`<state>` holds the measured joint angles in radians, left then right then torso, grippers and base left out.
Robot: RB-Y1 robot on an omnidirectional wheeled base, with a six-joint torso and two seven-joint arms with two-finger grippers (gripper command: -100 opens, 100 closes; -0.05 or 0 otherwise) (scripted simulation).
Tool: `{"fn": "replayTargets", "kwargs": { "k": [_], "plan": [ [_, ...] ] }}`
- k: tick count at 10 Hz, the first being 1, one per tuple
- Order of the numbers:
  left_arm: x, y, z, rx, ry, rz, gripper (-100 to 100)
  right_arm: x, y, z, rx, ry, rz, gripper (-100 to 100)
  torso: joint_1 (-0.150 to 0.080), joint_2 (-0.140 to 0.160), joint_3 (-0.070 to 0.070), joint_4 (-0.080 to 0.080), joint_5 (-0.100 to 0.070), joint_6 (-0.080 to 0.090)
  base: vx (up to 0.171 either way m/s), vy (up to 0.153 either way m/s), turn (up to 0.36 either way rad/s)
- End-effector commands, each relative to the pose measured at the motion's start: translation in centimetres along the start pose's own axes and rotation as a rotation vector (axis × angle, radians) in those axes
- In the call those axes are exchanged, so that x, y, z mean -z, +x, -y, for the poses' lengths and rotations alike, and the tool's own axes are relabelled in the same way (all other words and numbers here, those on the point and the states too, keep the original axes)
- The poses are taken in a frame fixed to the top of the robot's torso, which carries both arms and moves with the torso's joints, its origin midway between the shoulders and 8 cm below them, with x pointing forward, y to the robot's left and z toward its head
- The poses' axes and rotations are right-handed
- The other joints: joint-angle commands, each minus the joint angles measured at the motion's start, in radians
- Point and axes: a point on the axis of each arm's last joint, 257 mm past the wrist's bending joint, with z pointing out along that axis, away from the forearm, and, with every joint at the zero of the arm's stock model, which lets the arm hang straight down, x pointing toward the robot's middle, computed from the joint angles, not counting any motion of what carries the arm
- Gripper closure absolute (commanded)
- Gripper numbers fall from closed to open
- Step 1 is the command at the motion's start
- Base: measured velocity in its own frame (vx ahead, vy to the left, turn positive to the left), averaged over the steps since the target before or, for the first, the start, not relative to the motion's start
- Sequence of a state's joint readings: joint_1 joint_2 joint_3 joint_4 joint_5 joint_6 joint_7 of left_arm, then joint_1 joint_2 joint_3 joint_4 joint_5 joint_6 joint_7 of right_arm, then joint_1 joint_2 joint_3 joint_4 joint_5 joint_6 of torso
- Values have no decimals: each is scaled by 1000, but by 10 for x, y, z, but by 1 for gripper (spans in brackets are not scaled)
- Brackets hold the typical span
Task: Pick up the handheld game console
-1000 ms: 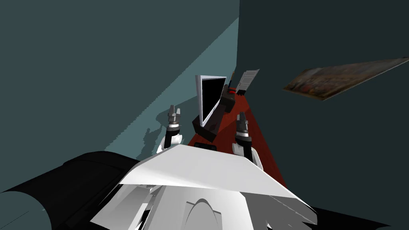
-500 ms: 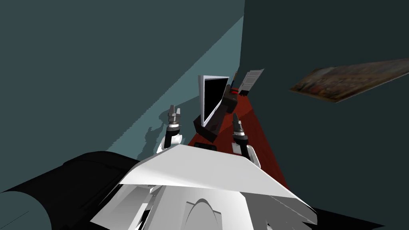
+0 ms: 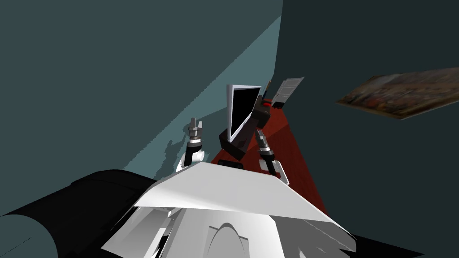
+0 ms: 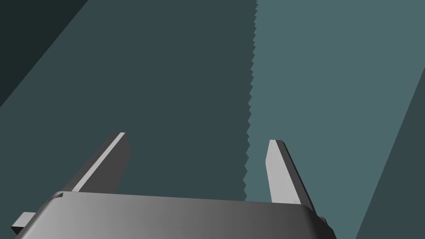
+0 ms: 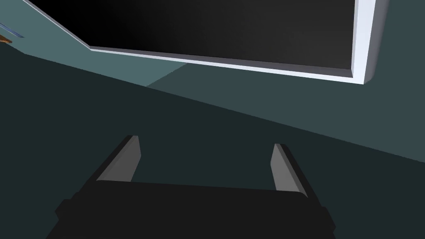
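Observation:
A small flat black object (image 3: 231, 165), likely part of my own body, shows against the red-brown top (image 3: 291, 152) just past my chest, mostly hidden; I can make out no handheld console. My right gripper (image 3: 260, 132) hovers open over that top, tilted toward the white-framed monitor (image 3: 242, 107). In the right wrist view the right gripper (image 5: 205, 141) is open and holds nothing, with the monitor's black screen (image 5: 216, 29) beyond its fingers. My left gripper (image 3: 196, 122) is raised to the left of the top, off its edge. In the left wrist view the left gripper (image 4: 199, 139) is open and holds nothing.
A dark box (image 3: 233, 143) sits at the monitor's foot, with another dark block and a red-topped item (image 3: 266, 103) behind. A grey ribbed panel (image 3: 287, 89) leans at the far end. A painting (image 3: 403, 96) hangs on the right wall. A black area (image 3: 67, 210) lies lower left.
My right gripper has swung left toward the monitor and tilted. The whole head view has slid right, so my head or base has turned. The left arm has kept its place.

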<state>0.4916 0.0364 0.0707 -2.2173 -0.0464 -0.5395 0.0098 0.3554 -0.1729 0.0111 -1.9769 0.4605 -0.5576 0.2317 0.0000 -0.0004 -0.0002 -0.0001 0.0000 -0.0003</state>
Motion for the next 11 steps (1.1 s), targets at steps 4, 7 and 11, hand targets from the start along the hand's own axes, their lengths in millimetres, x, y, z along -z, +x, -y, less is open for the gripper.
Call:
{"fn": "replayTargets", "kwargs": {
  "k": [4,7,11],
  "plan": [
    [0,0,0,0,0,0,0,7,34,13,135,-23,-107,-100,0,0,0,0,0,1,-2,-2,79],
    [0,0,0,0,0,0,0,11,65,24,262,-74,-203,-100,0,0,0,0,0,1,-3,-2,137],
    [0,0,0,0,0,0,0,23,98,40,363,-96,-308,-100,0,0,0,0,0,0,-3,-4,89]
  ]
}}
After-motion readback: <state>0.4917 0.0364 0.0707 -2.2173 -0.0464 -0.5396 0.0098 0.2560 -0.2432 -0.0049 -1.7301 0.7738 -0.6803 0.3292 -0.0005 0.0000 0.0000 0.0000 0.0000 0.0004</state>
